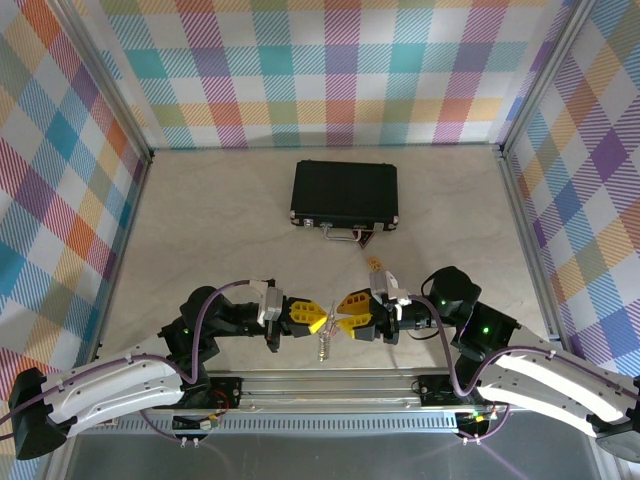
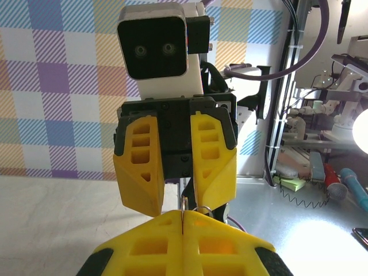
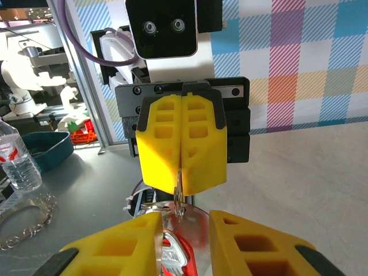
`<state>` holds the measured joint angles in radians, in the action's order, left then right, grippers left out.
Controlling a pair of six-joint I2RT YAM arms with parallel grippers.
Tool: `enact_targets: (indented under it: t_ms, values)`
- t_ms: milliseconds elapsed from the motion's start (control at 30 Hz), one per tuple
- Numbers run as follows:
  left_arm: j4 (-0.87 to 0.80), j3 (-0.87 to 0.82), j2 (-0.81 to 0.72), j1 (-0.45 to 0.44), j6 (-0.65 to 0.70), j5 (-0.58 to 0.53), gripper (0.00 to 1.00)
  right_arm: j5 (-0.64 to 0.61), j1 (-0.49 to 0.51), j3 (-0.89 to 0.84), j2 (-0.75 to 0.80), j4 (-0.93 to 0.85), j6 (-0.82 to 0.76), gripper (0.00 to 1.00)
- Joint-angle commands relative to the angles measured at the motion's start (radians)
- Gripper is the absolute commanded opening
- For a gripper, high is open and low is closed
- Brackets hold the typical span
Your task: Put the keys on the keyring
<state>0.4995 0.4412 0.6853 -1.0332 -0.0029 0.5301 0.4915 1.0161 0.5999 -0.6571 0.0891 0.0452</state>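
Jaws on my left gripper [image 1: 318, 322] are pressed fully together, and a thin strip of metal stands between the yellow fingers in the left wrist view. From the right wrist camera I see that same left gripper [image 3: 181, 184] head-on, clamped on the top of the keyring [image 3: 179, 195], which hangs down from its fingertips as a narrow silver loop seen edge-on.

The right gripper [image 1: 343, 322] faces it tip to tip, high above the front part of the tabletop [image 1: 220, 230]. Its jaws stand apart. Through the left wrist camera I see a clear gap between its two fingers and nothing pinched there. In the right wrist view the key [image 3: 172, 256] sits low in the space between my right fingers [image 3: 253, 244], red head down and close beside the left-hand finger. I cannot tell whether it touches that finger or hangs from the loop.

From above, the keyring [image 1: 323, 345] dangles as a small silver shape under the meeting fingertips. A black case [image 1: 345, 192] lies farther back on the tabletop, with a small yellow-orange tag [image 1: 374, 263] between it and the right gripper.
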Motion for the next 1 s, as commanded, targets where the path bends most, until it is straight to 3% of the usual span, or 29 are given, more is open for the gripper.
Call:
enact_targets:
  t_ms: [0,467,833,933,967]
  values:
    - [0.038,0.022,-0.007,-0.002,0.01,-0.002,0.0,0.009,0.009,-0.008,0.0,0.048,0.005,0.25]
    - [0.023,0.025,-0.003,-0.002,0.016,-0.005,0.0,0.016,0.023,-0.001,-0.043,0.079,0.005,0.24]
    - [-0.036,0.04,-0.014,-0.002,0.037,-0.019,0.0,-0.023,0.027,0.044,-0.041,-0.036,-0.027,0.0]
    - [-0.115,0.063,-0.011,-0.002,0.056,-0.034,0.0,-0.035,0.026,0.083,-0.047,-0.118,-0.051,0.0]
    - [-0.166,0.081,-0.006,-0.003,0.068,-0.05,0.05,-0.044,0.026,0.1,-0.048,-0.158,-0.065,0.0]
